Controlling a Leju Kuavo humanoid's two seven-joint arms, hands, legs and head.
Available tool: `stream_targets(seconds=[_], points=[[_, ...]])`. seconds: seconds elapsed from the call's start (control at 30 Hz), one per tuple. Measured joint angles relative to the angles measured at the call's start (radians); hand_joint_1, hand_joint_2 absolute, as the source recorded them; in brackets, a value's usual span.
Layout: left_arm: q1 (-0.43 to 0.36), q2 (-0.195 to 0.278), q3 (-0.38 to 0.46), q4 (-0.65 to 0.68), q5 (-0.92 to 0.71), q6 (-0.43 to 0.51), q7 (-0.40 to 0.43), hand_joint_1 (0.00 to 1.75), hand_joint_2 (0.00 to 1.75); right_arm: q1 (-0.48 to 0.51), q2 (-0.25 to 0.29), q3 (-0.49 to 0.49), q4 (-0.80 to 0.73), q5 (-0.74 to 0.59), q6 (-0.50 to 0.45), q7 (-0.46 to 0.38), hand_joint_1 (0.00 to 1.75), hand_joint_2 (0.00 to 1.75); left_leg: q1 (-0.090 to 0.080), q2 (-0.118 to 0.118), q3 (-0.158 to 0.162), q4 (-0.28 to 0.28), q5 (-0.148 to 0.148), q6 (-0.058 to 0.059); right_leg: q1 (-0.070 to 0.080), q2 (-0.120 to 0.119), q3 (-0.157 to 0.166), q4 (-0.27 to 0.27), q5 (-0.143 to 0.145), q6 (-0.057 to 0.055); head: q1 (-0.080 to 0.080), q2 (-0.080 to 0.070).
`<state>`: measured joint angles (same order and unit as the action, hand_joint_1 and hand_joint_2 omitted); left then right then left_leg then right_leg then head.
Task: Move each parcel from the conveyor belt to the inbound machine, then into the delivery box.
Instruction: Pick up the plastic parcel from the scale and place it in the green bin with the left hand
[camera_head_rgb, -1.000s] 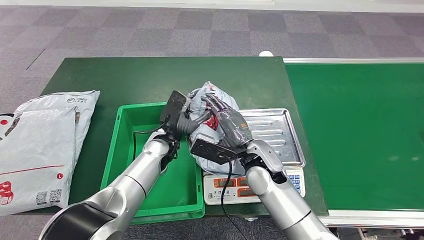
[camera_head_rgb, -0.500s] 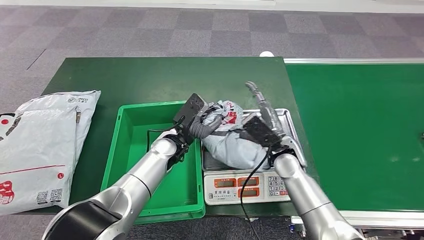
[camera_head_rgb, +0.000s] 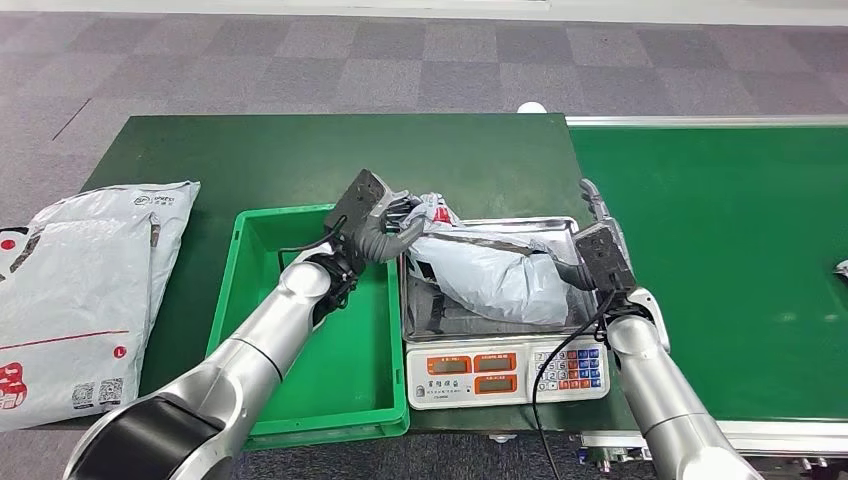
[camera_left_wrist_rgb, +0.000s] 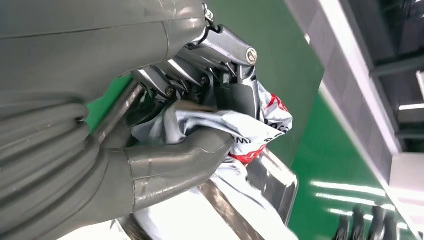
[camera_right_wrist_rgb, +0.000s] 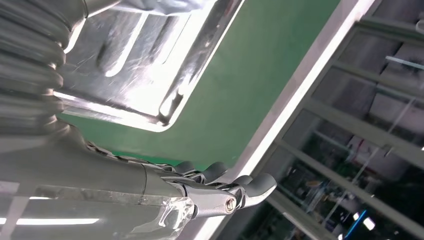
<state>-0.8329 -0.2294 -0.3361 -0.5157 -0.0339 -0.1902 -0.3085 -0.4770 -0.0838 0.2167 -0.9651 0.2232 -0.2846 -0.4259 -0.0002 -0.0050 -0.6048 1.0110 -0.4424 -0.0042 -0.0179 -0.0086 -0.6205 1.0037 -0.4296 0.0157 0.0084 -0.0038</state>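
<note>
Grey carpet tiles surround a green table (camera_head_rgb: 250, 150) in the head view. At frame centre the parcel (camera_head_rgb: 500, 275) lies on the scale tray (camera_head_rgb: 560, 235); the left hand (camera_head_rgb: 385, 232) grips its left end, while the right hand (camera_head_rgb: 600, 225) holds nothing, fingers extended. The delivery box (camera_head_rgb: 300, 300) sits centre-left.

Left wrist view: thumb and fingers (camera_left_wrist_rgb: 175, 165) clamp only a crumpled fold, which could slip or tear during the drag.

Right wrist view: the tray's rim could snag the bag.

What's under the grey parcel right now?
The grey parcel lies on the scale's steel tray, with the left hand gripping its end. The tray beneath it is only partly hidden.
</note>
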Motion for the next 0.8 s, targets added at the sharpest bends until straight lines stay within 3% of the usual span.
stream_targets(seconds=[0.33,0.8], points=[[-0.004,0.077,0.038,-0.073,0.101,0.035,0.010,1.75,1.75,0.105,-0.025,-0.080,-0.054,-0.013,0.009,0.019,0.00,1.75,0.000,0.001,0.000,0.000,0.000,0.000,0.000,0.001,-0.001,0.000,0.000,0.000,0.000,0.000],[0.025,0.098,0.084,-0.141,0.160,0.022,0.016,1.75,1.75,0.171,-0.035,-0.137,-0.135,0.030,0.018,0.072,0.00,1.75,0.000,0.000,-0.001,0.000,0.000,0.000,0.000,0.000,0.000,0.000,0.000,0.000,0.000,0.000]])
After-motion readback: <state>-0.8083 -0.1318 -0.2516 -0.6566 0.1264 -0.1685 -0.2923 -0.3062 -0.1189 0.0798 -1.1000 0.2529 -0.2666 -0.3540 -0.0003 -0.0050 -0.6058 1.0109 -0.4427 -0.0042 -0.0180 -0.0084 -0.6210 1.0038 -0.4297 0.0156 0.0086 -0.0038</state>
